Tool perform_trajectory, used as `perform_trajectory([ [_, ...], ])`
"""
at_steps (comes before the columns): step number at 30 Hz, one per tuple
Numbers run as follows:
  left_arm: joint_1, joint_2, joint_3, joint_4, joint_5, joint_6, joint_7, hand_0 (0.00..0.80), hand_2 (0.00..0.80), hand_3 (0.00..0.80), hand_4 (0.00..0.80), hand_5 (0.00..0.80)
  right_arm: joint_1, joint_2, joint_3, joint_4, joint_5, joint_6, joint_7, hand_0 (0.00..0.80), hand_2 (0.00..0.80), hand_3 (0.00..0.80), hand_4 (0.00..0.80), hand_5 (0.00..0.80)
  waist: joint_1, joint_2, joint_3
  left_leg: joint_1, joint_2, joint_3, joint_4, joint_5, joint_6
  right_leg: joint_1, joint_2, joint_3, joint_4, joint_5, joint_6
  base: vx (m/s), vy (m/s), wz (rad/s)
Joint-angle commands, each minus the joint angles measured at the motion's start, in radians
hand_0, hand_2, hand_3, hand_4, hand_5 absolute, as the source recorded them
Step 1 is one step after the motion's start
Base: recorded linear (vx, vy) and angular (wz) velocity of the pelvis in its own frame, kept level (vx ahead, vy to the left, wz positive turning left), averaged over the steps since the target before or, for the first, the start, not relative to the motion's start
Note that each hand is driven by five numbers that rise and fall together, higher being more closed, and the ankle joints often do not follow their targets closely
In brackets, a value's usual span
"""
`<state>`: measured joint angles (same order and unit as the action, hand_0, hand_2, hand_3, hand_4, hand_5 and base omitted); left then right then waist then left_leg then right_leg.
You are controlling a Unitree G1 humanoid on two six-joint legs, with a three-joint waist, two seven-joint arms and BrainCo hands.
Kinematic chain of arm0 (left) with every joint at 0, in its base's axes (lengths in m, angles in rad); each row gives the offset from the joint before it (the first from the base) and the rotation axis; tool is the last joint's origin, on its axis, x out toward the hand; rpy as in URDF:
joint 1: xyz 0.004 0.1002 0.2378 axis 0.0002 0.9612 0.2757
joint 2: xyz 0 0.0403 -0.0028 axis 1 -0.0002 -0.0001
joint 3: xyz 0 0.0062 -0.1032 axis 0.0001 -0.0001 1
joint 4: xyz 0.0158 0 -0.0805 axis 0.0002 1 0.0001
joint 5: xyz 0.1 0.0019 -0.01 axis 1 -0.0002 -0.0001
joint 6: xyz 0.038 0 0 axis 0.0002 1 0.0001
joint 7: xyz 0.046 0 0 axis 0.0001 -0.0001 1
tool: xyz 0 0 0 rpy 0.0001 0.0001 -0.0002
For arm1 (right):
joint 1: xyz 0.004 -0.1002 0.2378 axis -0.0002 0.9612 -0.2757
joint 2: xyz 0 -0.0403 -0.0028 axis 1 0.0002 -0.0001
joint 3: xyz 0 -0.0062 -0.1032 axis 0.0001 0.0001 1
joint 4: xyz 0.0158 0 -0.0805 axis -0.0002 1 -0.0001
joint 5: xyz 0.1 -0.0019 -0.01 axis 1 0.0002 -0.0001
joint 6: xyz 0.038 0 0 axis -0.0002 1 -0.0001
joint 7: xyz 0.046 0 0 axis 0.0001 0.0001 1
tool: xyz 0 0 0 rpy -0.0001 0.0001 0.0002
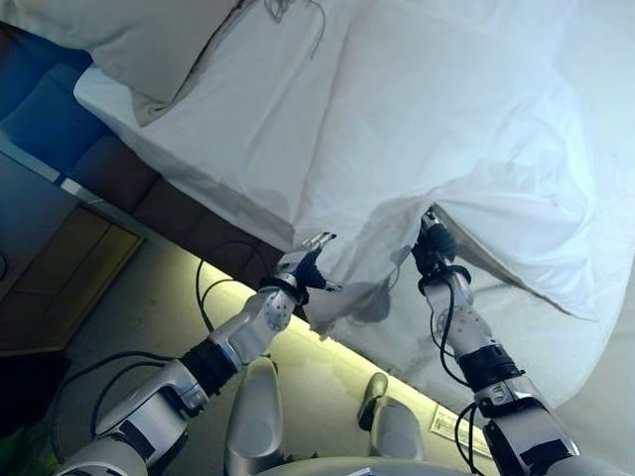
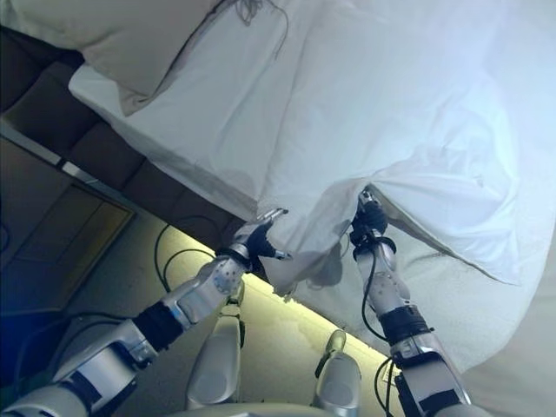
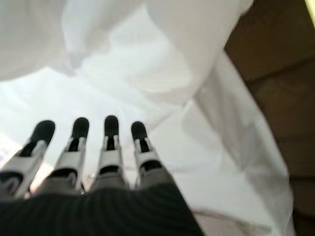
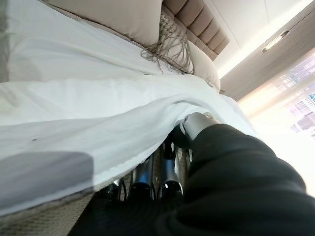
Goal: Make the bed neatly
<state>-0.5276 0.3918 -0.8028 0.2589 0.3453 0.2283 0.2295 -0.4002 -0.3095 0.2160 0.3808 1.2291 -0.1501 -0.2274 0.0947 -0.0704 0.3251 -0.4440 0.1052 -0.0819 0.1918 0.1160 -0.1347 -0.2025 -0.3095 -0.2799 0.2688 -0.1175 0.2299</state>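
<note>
While left hand (image 3: 93,162) fingers lie straight, duvet (image 4: 74,132) hides right hand (image 1: 434,243) fingers; unclear.

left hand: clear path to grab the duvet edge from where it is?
Probably yes. The left hand, fingers straight, sits right at the hanging duvet edge, with nothing between them; the right hand is tucked under the same edge.

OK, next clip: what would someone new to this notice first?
The big white duvet rumpled across the bed, its near edge lifted between both hands. The right hand is tucked under that raised edge, fingers hidden by cloth, while the left hand reaches to the edge with fingers straight. A beige pillow lies at the bed's far end.
</note>
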Motion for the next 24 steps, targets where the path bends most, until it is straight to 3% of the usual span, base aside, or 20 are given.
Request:
perform_trajectory([
  [1,-0.093,-0.028,0.004,-0.019,0.050,-0.024,0.038,0.000,0.000,0.000,0.000,0.000,-0.101,-0.005,-0.038,-0.165,-0.007,-0.016,0.038,0.800,0.800,0.800,0.800,0.800,0.001,-0.013,-0.027,0.033,0.058,-0.002,0.067,-0.084,0.013,-0.140,-0.044,0.042,-0.085,0.278,0.023,-0.049,0.011,-0.10],
  [3,-0.099,-0.048,0.005,-0.004,-0.127,-0.016,-0.017,0.000,0.000,0.000,0.000,0.000,-0.111,-0.002,-0.036,-0.179,-0.024,-0.006,0.026,0.800,0.800,0.800,0.800,0.800,-0.003,-0.011,-0.029,0.028,0.061,0.004,0.064,-0.079,0.012,-0.148,-0.045,0.046,-0.088,0.281,0.024,-0.041,0.025,-0.14],
  [6,-0.040,-0.131,0.006,0.069,-0.647,0.109,-0.102,0.000,0.000,0.000,0.000,0.000,-0.109,0.013,-0.037,-0.184,-0.072,0.010,0.023,0.800,0.800,0.800,0.800,0.800,-0.014,0.006,-0.029,0.035,0.066,0.021,0.062,-0.073,0.010,-0.149,-0.041,0.060,-0.088,0.283,0.023,-0.022,0.082,-0.08],
  [9,0.051,-0.267,0.037,0.290,-1.190,0.032,-0.110,0.000,0.000,0.000,0.000,0.000,-0.121,0.040,-0.030,-0.190,-0.119,0.047,0.006,0.800,0.800,0.800,0.800,0.800,-0.036,0.022,-0.031,0.057,0.070,0.050,0.065,-0.072,0.011,-0.148,-0.045,0.081,-0.068,0.274,0.021,0.008,0.162,-0.06],
  [10,0.072,-0.303,0.066,0.351,-1.274,0.013,-0.162,0.000,0.000,0.000,0.000,0.000,-0.124,0.048,-0.023,-0.197,-0.132,0.054,-0.003,0.800,0.800,0.800,0.800,0.800,-0.044,0.023,-0.034,0.058,0.071,0.059,0.067,-0.072,0.012,-0.151,-0.049,0.085,-0.063,0.273,0.019,-0.004,0.113,-0.20],
  [14,0.118,-0.320,0.098,0.370,-1.498,0.068,-0.189,0.000,0.000,0.000,0.000,0.000,-0.115,0.042,-0.014,-0.227,-0.146,0.073,-0.012,0.800,0.800,0.800,0.800,0.800,-0.063,0.032,-0.039,0.054,0.073,0.075,0.077,-0.073,0.013,-0.166,-0.050,0.101,-0.053,0.268,0.017,-0.021,0.075,-0.14],
  [16,0.143,-0.320,0.105,0.376,-1.606,0.138,-0.175,0.000,0.000,0.000,0.000,0.000,-0.113,0.029,-0.014,-0.245,-0.143,0.080,-0.029,0.800,0.800,0.800,0.800,0.800,-0.064,0.036,-0.038,0.055,0.071,0.077,0.078,-0.073,0.015,-0.165,-0.052,0.104,-0.050,0.267,0.014,-0.007,0.039,-0.09],
  [19,0.160,-0.303,0.095,0.370,-1.596,0.206,-0.176,0.000,0.000,0.000,0.000,0.000,-0.113,0.009,-0.021,-0.267,-0.138,0.092,-0.067,0.800,0.800,0.800,0.800,0.800,-0.060,0.039,-0.042,0.058,0.068,0.076,0.078,-0.072,0.017,-0.159,-0.056,0.102,-0.049,0.266,0.013,0.000,0.000,0.00],
  [24,0.200,-0.224,0.081,0.270,-1.496,0.176,-0.202,0.000,0.000,0.000,0.000,0.000,-0.076,-0.031,-0.046,-0.271,-0.120,0.087,-0.076,0.800,0.800,0.800,0.800,0.800,-0.042,0.051,-0.053,0.071,0.065,0.070,0.069,-0.072,0.019,-0.133,-0.063,0.085,-0.065,0.270,0.012,0.000,0.000,0.00],
])
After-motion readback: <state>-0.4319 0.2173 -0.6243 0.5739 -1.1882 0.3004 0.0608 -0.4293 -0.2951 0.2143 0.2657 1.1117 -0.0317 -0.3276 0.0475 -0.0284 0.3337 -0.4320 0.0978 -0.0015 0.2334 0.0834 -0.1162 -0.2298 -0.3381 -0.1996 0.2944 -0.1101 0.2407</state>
